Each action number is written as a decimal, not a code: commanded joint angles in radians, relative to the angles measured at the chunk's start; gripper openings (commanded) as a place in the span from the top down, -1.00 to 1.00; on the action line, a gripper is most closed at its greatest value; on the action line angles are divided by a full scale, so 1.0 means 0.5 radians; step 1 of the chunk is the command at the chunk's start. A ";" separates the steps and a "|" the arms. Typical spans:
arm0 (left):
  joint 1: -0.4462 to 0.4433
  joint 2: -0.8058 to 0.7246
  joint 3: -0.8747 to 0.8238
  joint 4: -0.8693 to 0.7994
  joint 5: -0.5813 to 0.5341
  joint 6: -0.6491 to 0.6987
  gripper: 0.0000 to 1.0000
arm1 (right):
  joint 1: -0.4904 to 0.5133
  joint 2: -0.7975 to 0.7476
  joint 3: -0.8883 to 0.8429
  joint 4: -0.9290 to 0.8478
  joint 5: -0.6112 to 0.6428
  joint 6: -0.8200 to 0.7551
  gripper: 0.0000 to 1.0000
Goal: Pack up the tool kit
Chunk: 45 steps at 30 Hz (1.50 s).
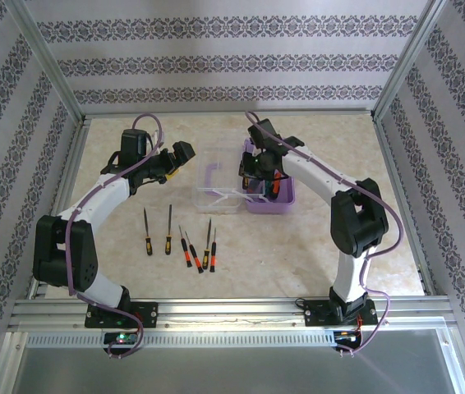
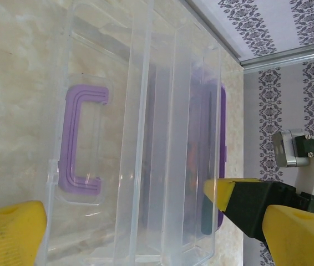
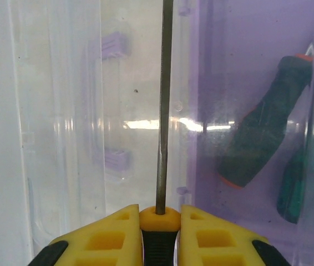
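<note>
Screwdriver (image 3: pixel 162 111) with a yellow collar is clamped in the right tool (image 3: pixel 160 215). Both pads press on the front of its handle, and the bare shaft runs straight out ahead of the wrist.

What I am watching is how that shaft sits against the purple box (image 1: pixel 286 207). In the right wrist view it runs parallel to the box's long wall, just on the lid side of the hinge line. It is over the edge of the clear lid (image 1: pixel 216 197), which lies open on the counter (image 1: pixel 257 267) beside the box. The box itself is to the right of the shaft.

The axis looks lined up with the box's length, so I judge the next move needs only a short sideways shift to the right before letting go. How high the tip hangs above the plastic I cannot tell.

Inside the box I see a black screwdriver with orange-red ends (image 3: pixel 262 133), lying tilted, and a green-handled one (image 3: pixel 295 188) beside it.

The left tool (image 1: pixel 177 162) stands wide apart and holds nothing. It sits off the lid's outer edge near the purple handle (image 2: pixel 71 138).

Six loose screwdrivers (image 1: pixel 168 232) lie in a row on the counter in front of the lid, nearer the left arm.
</note>
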 commanded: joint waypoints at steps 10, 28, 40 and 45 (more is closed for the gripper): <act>-0.002 -0.013 0.087 -0.089 -0.008 0.082 -0.99 | -0.054 0.163 0.115 0.030 -0.222 0.012 0.58; 0.029 -0.104 0.171 -0.359 -0.306 0.324 -0.99 | -0.055 -0.174 0.065 0.018 -0.075 0.009 0.34; 0.031 -0.532 0.175 -0.960 -1.278 0.539 -0.80 | -0.041 -0.896 -0.688 0.277 -0.046 -0.100 0.08; 0.033 -0.870 -0.232 -1.173 -1.504 0.315 -0.73 | 0.027 -1.136 -0.990 0.338 -0.103 -0.094 0.08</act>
